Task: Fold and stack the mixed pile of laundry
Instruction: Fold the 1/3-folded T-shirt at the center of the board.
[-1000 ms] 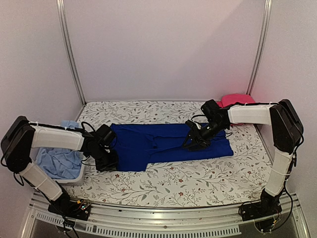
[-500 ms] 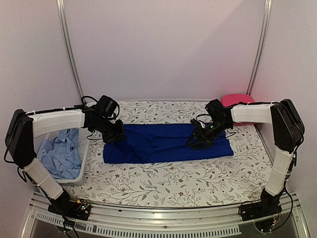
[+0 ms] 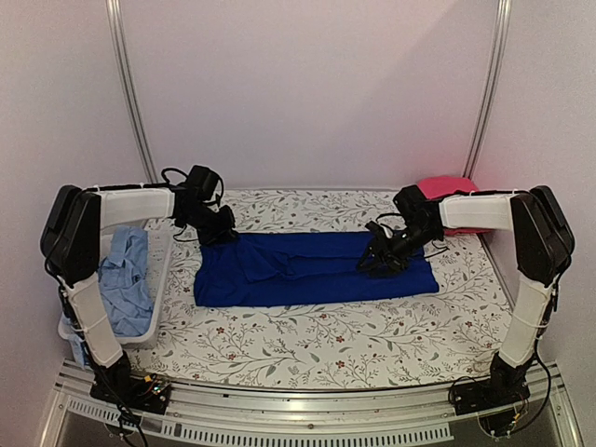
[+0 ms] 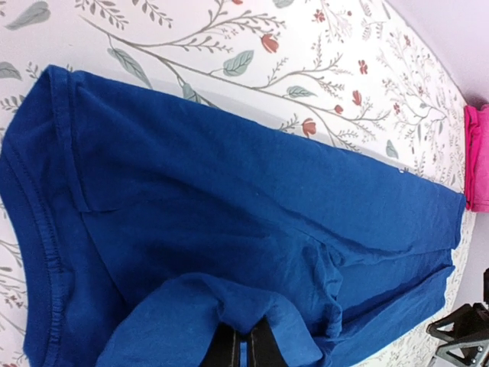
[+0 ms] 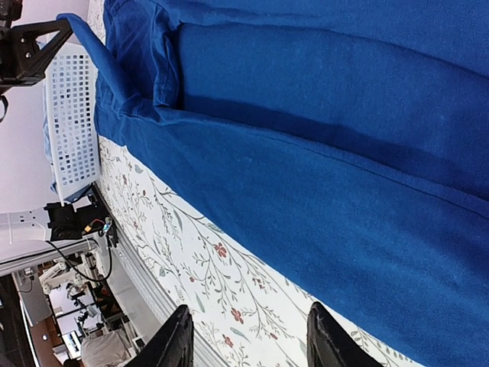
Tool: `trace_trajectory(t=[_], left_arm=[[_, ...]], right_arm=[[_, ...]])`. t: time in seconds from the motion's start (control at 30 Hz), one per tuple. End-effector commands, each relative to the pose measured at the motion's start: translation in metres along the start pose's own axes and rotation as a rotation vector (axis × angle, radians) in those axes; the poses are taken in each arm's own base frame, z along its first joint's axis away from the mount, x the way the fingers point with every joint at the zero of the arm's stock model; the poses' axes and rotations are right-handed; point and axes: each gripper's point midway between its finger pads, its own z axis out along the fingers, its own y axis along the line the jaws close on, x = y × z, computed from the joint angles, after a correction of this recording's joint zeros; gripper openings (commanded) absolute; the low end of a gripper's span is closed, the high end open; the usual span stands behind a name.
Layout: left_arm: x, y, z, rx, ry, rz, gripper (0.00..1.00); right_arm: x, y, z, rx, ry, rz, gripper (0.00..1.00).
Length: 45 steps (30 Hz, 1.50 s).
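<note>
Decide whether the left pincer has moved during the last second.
Yes. The left pincer, shut on the royal-blue shirt, moved away from the near corner of the white basket toward the back wall.

The left gripper [image 4: 244,345] and right gripper [image 5: 248,336] are black, on arms [image 3: 130,206] with white sleeves, black joints and looping cables.

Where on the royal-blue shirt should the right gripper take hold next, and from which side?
Probably the royal-blue shirt at its right-end near corner, approached from the right, low over the table cover. It lies flat as a long band, so only the free edge gives a lip to pinch; the left gripper holds its near-left part.
</note>
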Motion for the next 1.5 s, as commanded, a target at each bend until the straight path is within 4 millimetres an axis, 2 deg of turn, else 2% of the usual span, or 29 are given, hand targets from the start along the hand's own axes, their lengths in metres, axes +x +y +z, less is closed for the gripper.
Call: trace_trajectory(t=[0.0,0.17,0.27,0.37,0.5,0.63,0.8,0.93,1.1,1.27,1.47], left_arm=[[-0.001,-0.007,0.006,0.040,0.012,0.033,0.00],[0.004,-0.005,0.009,0.050,0.022,0.019,0.00],[0.001,-0.006,0.006,0.050,0.012,0.016,0.00],[-0.002,-0.010,0.003,0.058,0.006,0.018,0.00],[0.001,-0.010,0.006,0.066,0.022,0.016,0.00],[0.002,-0.011,0.006,0.069,0.026,0.017,0.00],[0.001,-0.012,0.005,0.070,0.023,0.022,0.00],[0.000,-0.012,0.003,0.069,0.020,0.020,0.00],[0.001,-0.011,0.004,0.064,0.020,0.020,0.00],[-0.001,-0.011,0.002,0.064,0.013,0.018,0.00],[-0.004,-0.013,-0.001,0.067,0.005,0.019,0.00]], right_arm=[[-0.019,0.015,-0.011,-0.015,-0.050,-0.038,0.49],[-0.039,-0.007,-0.014,0.103,-0.088,-0.057,0.49],[-0.048,-0.036,-0.031,0.177,-0.128,-0.009,0.48],[-0.054,-0.073,-0.061,0.295,-0.183,0.024,0.49],[-0.050,-0.118,-0.094,0.511,-0.205,0.050,0.50],[-0.040,-0.148,-0.107,0.627,-0.208,0.121,0.50],[-0.030,-0.174,-0.117,0.685,-0.207,0.190,0.50],[-0.031,-0.185,-0.118,0.697,-0.199,0.191,0.50],[-0.035,-0.188,-0.105,0.655,-0.177,0.177,0.49],[-0.035,-0.190,-0.097,0.629,-0.161,0.172,0.43],[-0.038,-0.187,-0.097,0.616,-0.162,0.160,0.17]])
